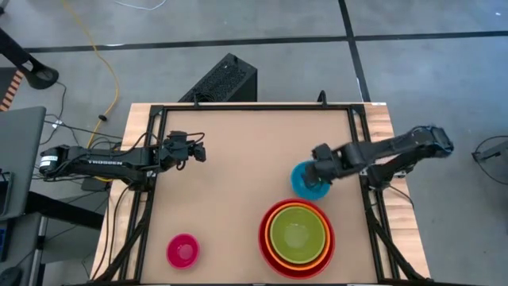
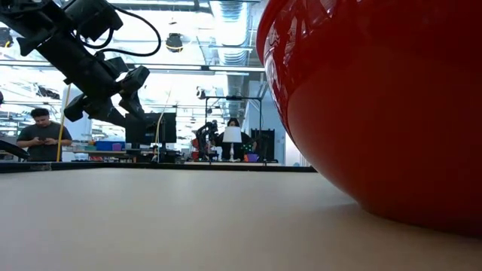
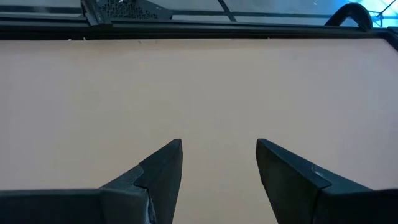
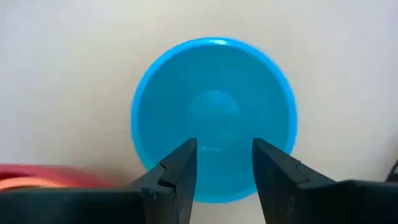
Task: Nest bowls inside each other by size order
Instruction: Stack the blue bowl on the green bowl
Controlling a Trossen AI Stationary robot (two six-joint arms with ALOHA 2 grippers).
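A red bowl stands near the table's front right with an orange bowl and a lime green bowl nested in it. In the low view the red bowl fills the right side. A blue bowl rests on its base on the table just beyond them and also shows in the high view. My right gripper hangs open above it, fingers pointing down over its hollow. A pink bowl stands at the front left. My left gripper is open and empty over the table's far left.
A black frame runs along the table's far edge and both sides. Bare tabletop lies between the two arms. People show in the room beyond the table.
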